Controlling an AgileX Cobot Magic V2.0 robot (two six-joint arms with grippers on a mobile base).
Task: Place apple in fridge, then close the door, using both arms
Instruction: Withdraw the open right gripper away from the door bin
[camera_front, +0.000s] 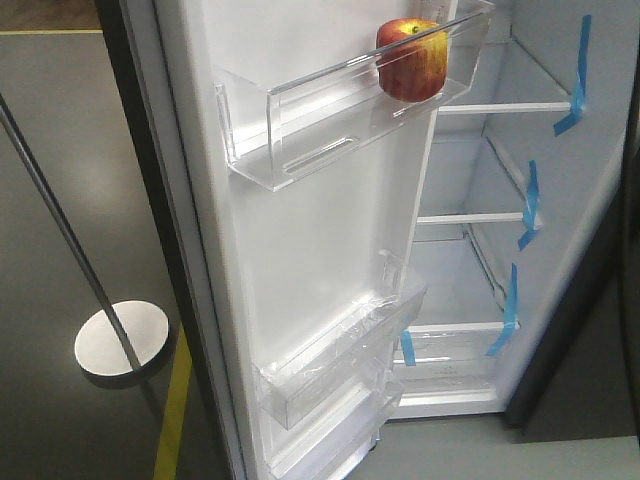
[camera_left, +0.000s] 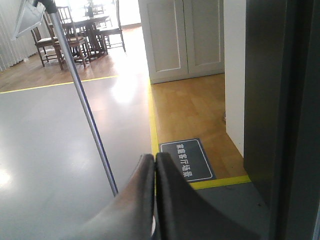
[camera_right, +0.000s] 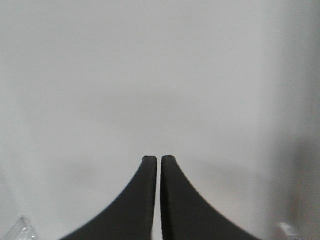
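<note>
The door (camera_front: 300, 230) stands wide open off the fridge (camera_front: 590, 170), and its upper clear bin (camera_front: 300, 150) cradles the apple (camera_front: 411, 60) against rolling. The left gripper (camera_left: 155, 156) and right gripper (camera_right: 159, 157) are both clenched and empty, likely readied as blunt pushers.

Front view: bright, even light on the fridge (camera_front: 462, 160) interior, slightly soft. Left wrist view: backlit, glare on the floor (camera_left: 122, 92). Right wrist view: pale, blurred background.

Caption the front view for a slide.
Apple sits in the upper bin of the open door; the fridge's taped shelves lie beyond.
</note>
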